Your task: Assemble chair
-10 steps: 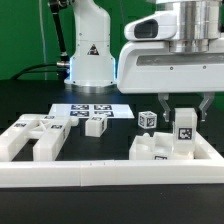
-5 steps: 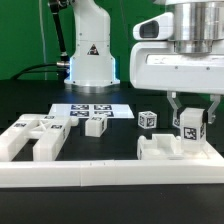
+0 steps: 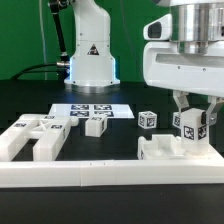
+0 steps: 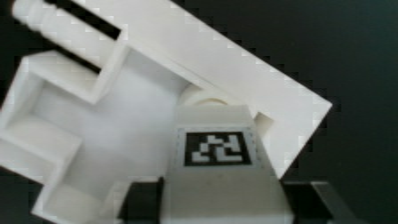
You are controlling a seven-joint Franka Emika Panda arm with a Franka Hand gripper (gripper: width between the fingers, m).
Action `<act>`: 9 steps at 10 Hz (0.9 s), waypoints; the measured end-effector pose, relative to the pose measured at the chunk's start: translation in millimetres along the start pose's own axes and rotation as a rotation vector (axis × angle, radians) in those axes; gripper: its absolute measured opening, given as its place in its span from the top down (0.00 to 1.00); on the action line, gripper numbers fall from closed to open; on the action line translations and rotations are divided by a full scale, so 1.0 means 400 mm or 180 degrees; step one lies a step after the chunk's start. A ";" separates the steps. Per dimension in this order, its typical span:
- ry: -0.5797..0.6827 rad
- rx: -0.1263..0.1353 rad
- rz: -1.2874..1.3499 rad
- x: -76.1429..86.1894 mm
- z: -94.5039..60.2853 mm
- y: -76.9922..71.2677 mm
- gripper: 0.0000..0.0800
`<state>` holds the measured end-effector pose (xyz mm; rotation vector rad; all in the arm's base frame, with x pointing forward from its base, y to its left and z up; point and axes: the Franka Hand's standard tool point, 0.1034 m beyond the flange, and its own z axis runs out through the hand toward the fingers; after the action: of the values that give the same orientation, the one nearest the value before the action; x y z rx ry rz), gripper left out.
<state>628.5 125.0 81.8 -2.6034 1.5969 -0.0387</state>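
My gripper [image 3: 193,118] is shut on a short white chair piece [image 3: 191,133] with a black-and-white tag on its face. It stands on the right end of a white chair panel [image 3: 160,152] lying at the exterior view's front right. The wrist view shows the same tagged piece [image 4: 217,150] clamped between my two dark fingers [image 4: 148,200], with the notched panel [image 4: 98,110] below it.
A large white chair part [image 3: 35,137] lies at the exterior view's left. Three small tagged cubes [image 3: 95,125] [image 3: 147,119] stand mid-table, near the marker board [image 3: 88,109]. The robot base [image 3: 90,55] is behind. A low white border rail [image 3: 100,176] runs along the front.
My gripper has carried the tagged piece toward the exterior view's right. The panel has shifted right too; the other parts have stayed put.
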 end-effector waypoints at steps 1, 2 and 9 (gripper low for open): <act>-0.0025 0.0006 0.0280 -0.004 0.002 -0.001 0.64; -0.0043 0.0011 0.0479 -0.007 0.003 -0.002 0.64; -0.0099 0.0117 0.0437 -0.007 0.003 -0.014 0.28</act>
<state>632.2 129.9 81.3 -2.4485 1.7423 -0.0182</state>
